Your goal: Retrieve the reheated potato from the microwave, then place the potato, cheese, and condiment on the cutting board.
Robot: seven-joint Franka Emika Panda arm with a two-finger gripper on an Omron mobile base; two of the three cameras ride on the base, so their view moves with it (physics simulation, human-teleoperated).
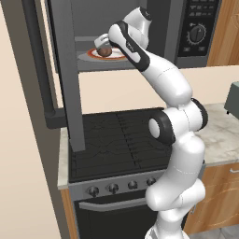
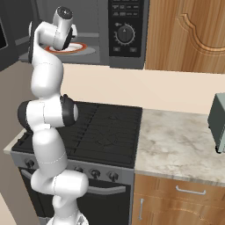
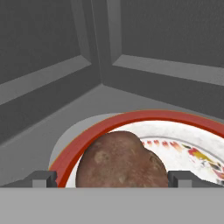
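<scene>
Potato (image 3: pixel 121 159) sits at lower centre of the hand view, on a red-rimmed plate (image 3: pixel 183 131) inside the microwave (image 1: pixel 198 32).

Left base view, left to right:
- The open microwave door (image 1: pixel 70 79) hangs down the left of the frame, over the stove (image 1: pixel 116 140).
- The potato lies in the upper centre, in the cavity, with the hand (image 1: pixel 101 43) just above and left of it.
- The control panel with its dial is at upper right.
- A bench (image 1: pixel 219 135) runs along the right edge.

Right base view: the arm hides the hand; the plate rim shows at upper left and a toaster oven (image 2: pixel 218 123) stands at the right edge.

Hand state: the hand is spread wide. One fingertip (image 3: pixel 41 178) stands left of the potato and the other stands right of it. Neither visibly touches the potato, so nothing is gripped yet. The step in hand appears to be the grasp before retrieval.

Risks from here:
- The potato is rounded; closing off-centre could squeeze it out sideways or roll it across the plate.
- Descending too far could press the fingertips onto the plate and tip or drag it.
- Withdrawing on a poor line could strike the cavity edge or the door and knock the potato loose.
</scene>
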